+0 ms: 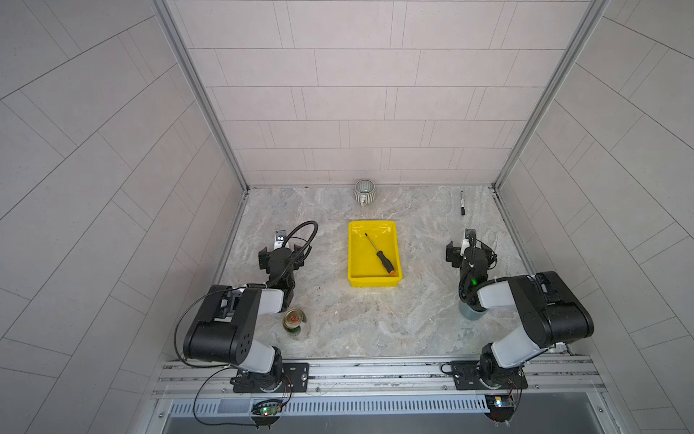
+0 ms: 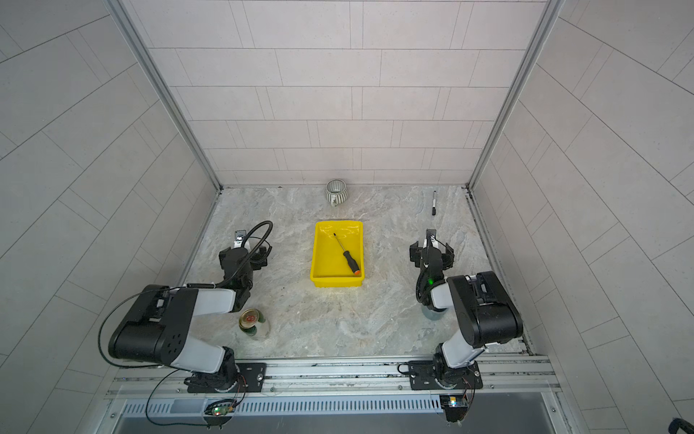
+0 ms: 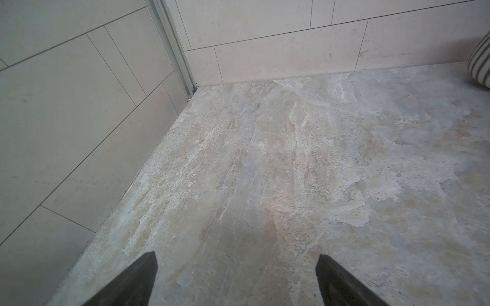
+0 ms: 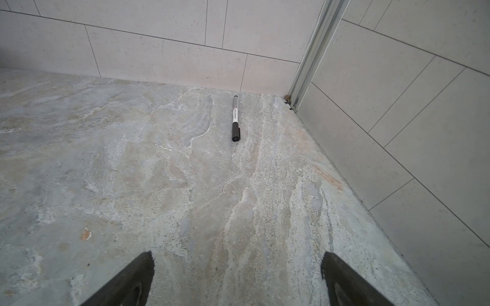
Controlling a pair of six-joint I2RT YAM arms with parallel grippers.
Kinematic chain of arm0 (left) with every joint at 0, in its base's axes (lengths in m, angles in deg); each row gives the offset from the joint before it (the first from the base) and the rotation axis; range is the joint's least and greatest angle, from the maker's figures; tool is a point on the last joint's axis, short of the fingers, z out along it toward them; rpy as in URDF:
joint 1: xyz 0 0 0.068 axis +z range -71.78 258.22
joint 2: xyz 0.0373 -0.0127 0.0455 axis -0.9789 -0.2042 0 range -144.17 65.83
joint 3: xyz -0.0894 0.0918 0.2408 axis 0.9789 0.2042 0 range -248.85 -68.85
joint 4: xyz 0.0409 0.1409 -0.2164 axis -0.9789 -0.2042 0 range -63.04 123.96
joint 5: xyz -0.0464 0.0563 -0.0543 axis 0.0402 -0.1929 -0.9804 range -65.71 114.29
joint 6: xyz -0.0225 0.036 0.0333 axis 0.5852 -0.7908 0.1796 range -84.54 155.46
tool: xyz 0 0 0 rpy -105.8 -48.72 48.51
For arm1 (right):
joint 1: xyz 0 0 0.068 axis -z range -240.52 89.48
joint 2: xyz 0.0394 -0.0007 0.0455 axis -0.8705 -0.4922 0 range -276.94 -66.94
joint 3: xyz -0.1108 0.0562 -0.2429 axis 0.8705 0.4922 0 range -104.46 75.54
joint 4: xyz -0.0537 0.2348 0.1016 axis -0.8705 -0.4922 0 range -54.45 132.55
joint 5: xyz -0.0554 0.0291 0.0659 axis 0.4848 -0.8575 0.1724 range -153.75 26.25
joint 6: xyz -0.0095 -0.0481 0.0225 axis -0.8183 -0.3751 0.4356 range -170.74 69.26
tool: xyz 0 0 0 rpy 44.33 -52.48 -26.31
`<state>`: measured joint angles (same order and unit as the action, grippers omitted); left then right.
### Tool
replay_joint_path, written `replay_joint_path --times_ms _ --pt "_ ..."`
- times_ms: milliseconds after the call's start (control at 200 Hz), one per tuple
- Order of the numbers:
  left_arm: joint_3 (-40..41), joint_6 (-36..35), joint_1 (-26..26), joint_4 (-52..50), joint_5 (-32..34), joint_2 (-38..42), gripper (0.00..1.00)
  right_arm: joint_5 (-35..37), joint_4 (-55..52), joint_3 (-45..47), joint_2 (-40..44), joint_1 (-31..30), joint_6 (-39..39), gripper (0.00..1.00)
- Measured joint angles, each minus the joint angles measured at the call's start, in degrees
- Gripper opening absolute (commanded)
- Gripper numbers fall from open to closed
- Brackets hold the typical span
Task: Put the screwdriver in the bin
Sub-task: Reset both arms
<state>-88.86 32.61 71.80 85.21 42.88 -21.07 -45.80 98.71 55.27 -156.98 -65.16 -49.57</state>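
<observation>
Your screwdriver (image 1: pixel 380 254) lies inside the yellow bin (image 1: pixel 358 263).
Your left fingers (image 3: pixel 132 280) and right fingers (image 4: pixel 127 280) stand spread and empty, either side of it; beyond, a ribbed mug (image 1: pixel 364 191) and a marker (image 1: pixel 462 203) rest on the bench (image 1: pixel 375 323).

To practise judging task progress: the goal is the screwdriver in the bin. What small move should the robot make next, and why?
Probably just stop, with no new reach: in both top views the screwdriver already lies wholly inside the bin, touching neither arm. The left gripper and right gripper are open and empty, off to either side of the bin.
</observation>
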Motion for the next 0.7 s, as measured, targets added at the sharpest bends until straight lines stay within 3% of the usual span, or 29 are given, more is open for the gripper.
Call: replay_joint_path --times_ms 240,700 --pt "0.94 1.01 0.44 5.53 -0.85 -4.46 1.00 0.00 0.00 0.00 0.00 0.00 0.00 0.99" --pt "-1.86 3.52 2.27 1.88 -0.59 -4.44 1.00 0.00 0.02 0.00 0.00 0.00 0.00 0.99"
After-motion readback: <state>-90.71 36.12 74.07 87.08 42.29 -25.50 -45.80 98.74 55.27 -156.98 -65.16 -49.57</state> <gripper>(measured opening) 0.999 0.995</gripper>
